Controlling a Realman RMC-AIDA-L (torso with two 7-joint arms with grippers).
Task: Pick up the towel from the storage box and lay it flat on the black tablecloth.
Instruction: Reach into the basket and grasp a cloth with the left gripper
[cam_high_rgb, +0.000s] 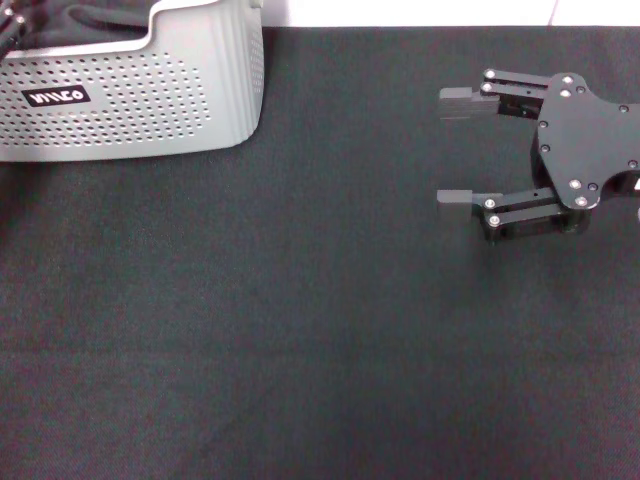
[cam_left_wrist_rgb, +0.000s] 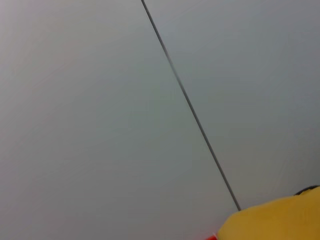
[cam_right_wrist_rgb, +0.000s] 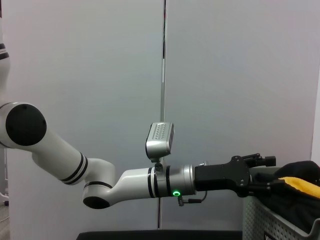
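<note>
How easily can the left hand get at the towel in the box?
Probably easily: the left hand is at the open top of the storage box, right beside the towel, with nothing visible between them.

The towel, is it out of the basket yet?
No: the yellow-orange fleecy towel still sits bunched in the light grey perforated basket.

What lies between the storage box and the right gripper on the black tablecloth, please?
Nothing: in the head view only bare black tablecloth separates the storage box from the open right gripper.
</note>
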